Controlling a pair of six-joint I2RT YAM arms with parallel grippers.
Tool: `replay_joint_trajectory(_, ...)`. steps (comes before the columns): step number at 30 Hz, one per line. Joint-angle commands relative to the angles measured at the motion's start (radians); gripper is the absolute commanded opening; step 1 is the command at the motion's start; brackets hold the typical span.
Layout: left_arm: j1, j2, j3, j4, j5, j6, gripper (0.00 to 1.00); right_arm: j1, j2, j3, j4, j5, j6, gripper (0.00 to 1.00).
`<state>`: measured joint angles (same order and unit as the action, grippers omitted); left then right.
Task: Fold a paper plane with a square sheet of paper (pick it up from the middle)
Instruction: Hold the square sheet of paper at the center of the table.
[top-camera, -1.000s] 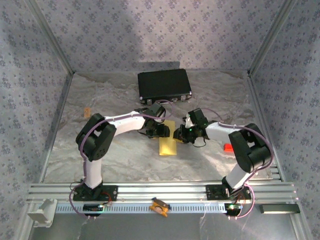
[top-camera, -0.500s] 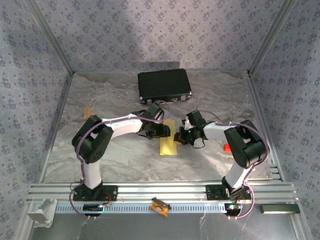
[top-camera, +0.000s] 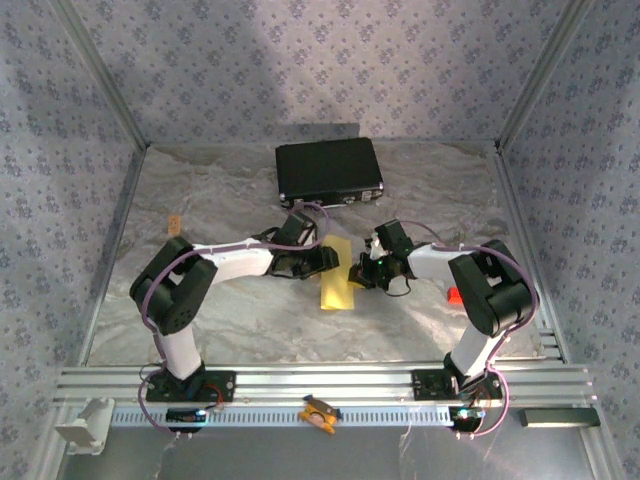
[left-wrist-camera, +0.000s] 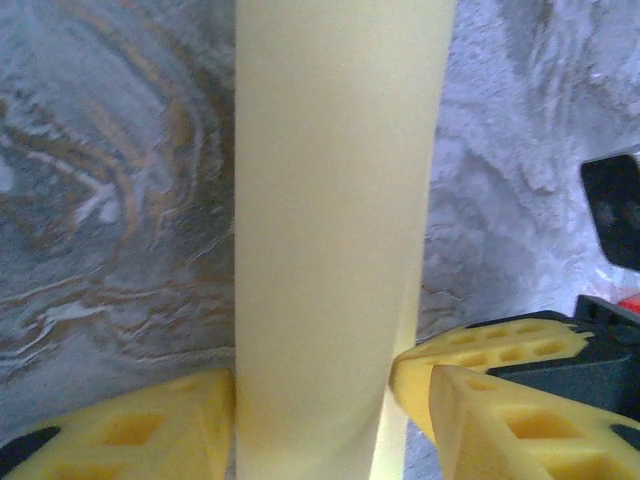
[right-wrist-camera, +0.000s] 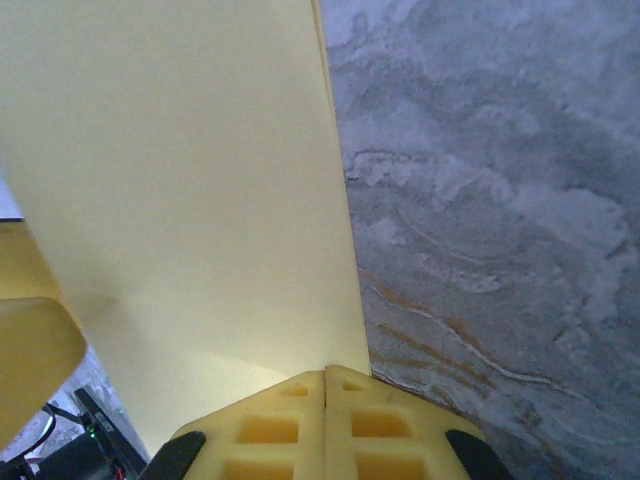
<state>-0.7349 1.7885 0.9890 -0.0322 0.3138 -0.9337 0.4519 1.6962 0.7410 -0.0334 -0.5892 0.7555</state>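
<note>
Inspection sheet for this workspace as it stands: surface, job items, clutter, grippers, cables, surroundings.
Surface: grey marble-patterned table top, smooth all over.
Job's things: yellow paper, folded into a narrow strip, flat mid-table.
Clutter: black case at the far edge; small tan piece left; red piece right; orange clip on the front rail.
Grippers: left gripper fingers flank the strip, grip unclear; right gripper shut, tips at the paper's edge.
Cables: purple cables along both arms.
Surroundings: patterned fabric walls on three sides.
</note>
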Motion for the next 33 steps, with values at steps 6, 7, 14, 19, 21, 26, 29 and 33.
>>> replay_joint_trajectory(6,-0.002,0.014,0.003,0.004,-0.006,-0.005,0.46,-0.007,0.019,-0.019,-0.012,-0.001,0.012,0.06)
replay_joint_trajectory(7,-0.002,0.015,0.005,-0.015,-0.018,-0.002,0.46,-0.007,0.017,-0.019,-0.010,-0.003,0.011,0.06)
replay_joint_trajectory(14,-0.003,0.035,0.025,-0.064,-0.027,0.029,0.51,-0.009,0.017,-0.012,-0.004,-0.015,0.007,0.07)
replay_joint_trajectory(19,-0.003,0.049,0.029,-0.066,-0.022,0.033,0.49,-0.011,0.016,-0.008,-0.011,-0.013,0.001,0.07)
replay_joint_trajectory(21,-0.006,0.049,0.029,-0.067,-0.024,0.031,0.47,-0.012,0.015,-0.004,-0.018,-0.014,-0.007,0.07)
replay_joint_trajectory(26,-0.018,0.046,0.035,-0.084,-0.036,0.023,0.43,-0.017,-0.009,0.007,-0.022,-0.037,-0.034,0.10)
replay_joint_trajectory(29,-0.028,0.047,0.049,-0.124,-0.068,0.016,0.42,-0.031,-0.080,0.011,-0.039,-0.025,-0.048,0.15)
replay_joint_trajectory(33,-0.034,0.049,0.065,-0.183,-0.114,0.012,0.41,-0.090,-0.217,0.009,-0.149,0.087,-0.073,0.19)
